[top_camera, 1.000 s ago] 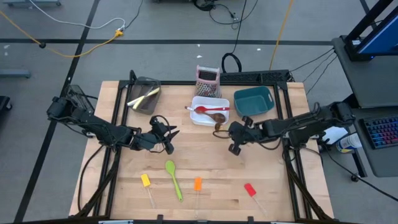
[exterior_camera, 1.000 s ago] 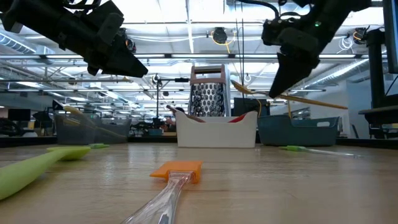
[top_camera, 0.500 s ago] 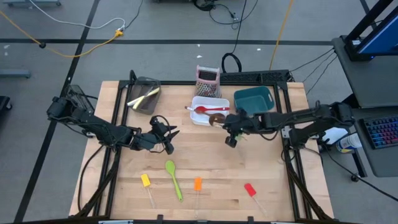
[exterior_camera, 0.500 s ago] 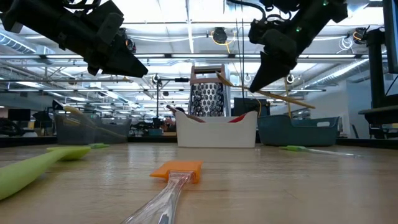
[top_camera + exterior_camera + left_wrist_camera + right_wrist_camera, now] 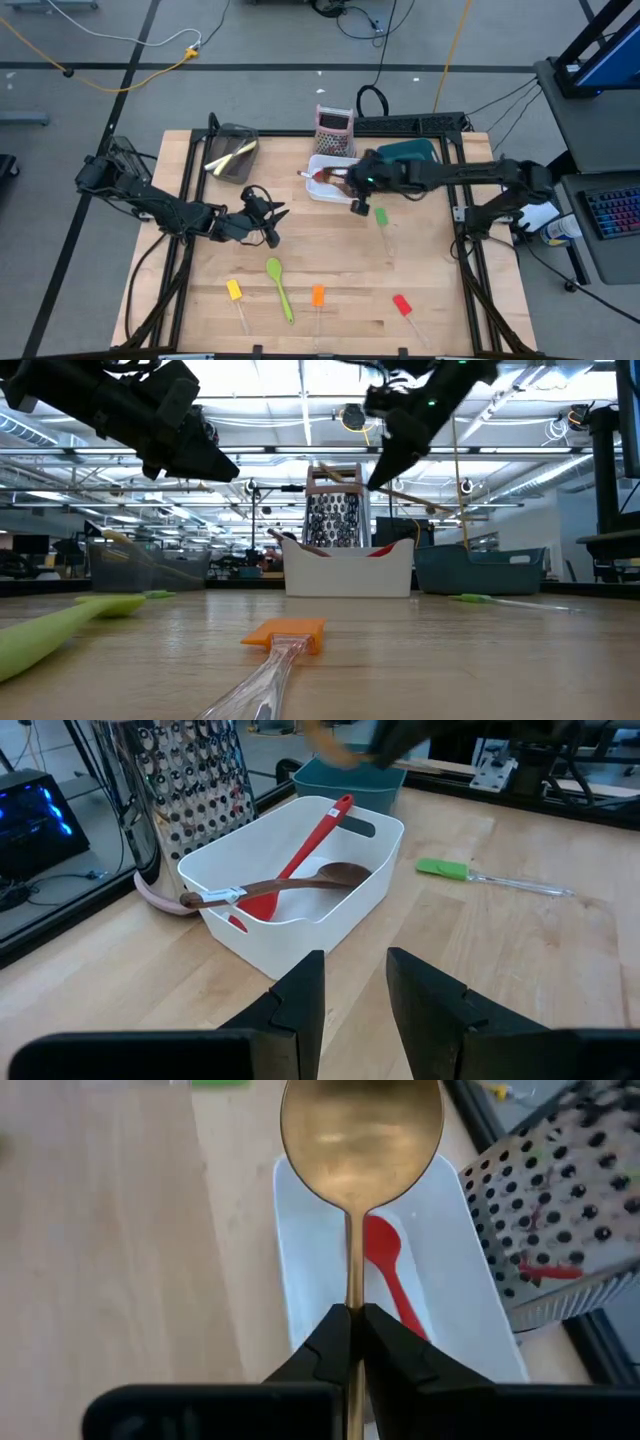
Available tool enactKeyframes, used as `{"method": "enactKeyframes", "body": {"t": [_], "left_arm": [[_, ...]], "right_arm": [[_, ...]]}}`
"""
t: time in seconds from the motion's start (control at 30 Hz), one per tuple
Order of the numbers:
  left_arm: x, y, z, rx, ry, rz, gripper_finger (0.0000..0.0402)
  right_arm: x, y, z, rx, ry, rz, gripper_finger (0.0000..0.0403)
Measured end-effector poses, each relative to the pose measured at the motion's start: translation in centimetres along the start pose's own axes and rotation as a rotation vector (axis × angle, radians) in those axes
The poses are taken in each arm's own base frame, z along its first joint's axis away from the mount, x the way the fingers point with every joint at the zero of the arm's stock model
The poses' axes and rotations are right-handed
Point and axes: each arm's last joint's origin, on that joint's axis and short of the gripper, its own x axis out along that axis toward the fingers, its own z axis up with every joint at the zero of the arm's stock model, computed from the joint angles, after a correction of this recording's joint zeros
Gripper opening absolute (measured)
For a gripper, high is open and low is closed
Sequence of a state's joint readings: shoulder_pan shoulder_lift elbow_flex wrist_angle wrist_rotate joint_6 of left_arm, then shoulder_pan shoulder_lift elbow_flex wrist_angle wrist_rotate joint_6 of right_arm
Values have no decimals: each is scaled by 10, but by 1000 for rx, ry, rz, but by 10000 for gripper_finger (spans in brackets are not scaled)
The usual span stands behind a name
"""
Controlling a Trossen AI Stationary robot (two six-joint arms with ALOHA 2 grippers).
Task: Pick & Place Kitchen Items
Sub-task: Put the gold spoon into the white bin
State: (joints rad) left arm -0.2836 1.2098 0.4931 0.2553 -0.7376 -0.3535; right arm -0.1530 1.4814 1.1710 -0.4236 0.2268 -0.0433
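Observation:
My right gripper (image 5: pixel 352 1320) hangs over the white bin (image 5: pixel 320 192), shut on a gold spoon (image 5: pixel 360 1135). A red spoon (image 5: pixel 310 845) and a wooden spoon (image 5: pixel 290 885) lie in the bin. My left gripper (image 5: pixel 272 228) waits open above the table left of the bin, with nothing between its fingers (image 5: pixel 300 1005). A green spatula (image 5: pixel 381 215) lies flat on the table right of the bin. Near the front edge lie a yellow spatula (image 5: pixel 234 290), a green spoon (image 5: pixel 276 272), an orange spatula (image 5: pixel 318 295) and a red spatula (image 5: pixel 401 304). My right gripper pinches the gold spoon's handle (image 5: pixel 352 1295) between its two fingers, a short way behind the bowl. The fingers slant down from the table's right side. The spoon is lifted clear above the white bin, its bowl out past the fingertips and its handle (image 5: pixel 430 502) trailing toward the right.
A pink-and-silver grater (image 5: pixel 334 128) stands behind the white bin. A teal bin (image 5: pixel 408 160) sits to its right under my right arm. A dark mesh bin (image 5: pixel 233 155) with cream-handled knives sits at the far left. Bare wood lies between the bins and the front utensils.
My right gripper has carried the gold spoon up and toward the table's left and far edge, from beside the white bin to above it, rolling its wrist on the way. The green spatula, earlier hidden under that arm, now shows.

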Motion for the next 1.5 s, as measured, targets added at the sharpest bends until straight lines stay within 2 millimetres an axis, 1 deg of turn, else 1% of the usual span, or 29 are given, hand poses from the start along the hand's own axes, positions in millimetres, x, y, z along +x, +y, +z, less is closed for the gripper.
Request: {"method": "enactKeyframes", "body": {"t": [0.07,0.2,0.3,0.43,0.6,0.83,1.07,1.2,1.5], "left_arm": [[0,0,0,11,-2,-1,115],[0,0,0,15,-2,-5,115],[0,0,0,15,-2,-5,115],[0,0,0,20,-1,-5,115],[0,0,0,33,-1,-6,115],[0,0,0,36,0,-6,115],[0,0,0,43,1,-7,115],[0,0,0,43,1,-7,115],[0,0,0,43,1,-7,115]], "right_arm": [[8,-4,11,-39,53,-9,8],[27,-15,25,-83,187,-23,8],[45,-24,26,-111,292,-27,8],[68,-37,26,-126,338,-40,8],[88,-46,18,-130,379,-45,8],[100,-48,13,-159,402,-39,8],[105,-48,14,-162,383,-33,8],[107,-46,15,-147,336,22,8],[115,-42,0,-145,346,29,9]]}}
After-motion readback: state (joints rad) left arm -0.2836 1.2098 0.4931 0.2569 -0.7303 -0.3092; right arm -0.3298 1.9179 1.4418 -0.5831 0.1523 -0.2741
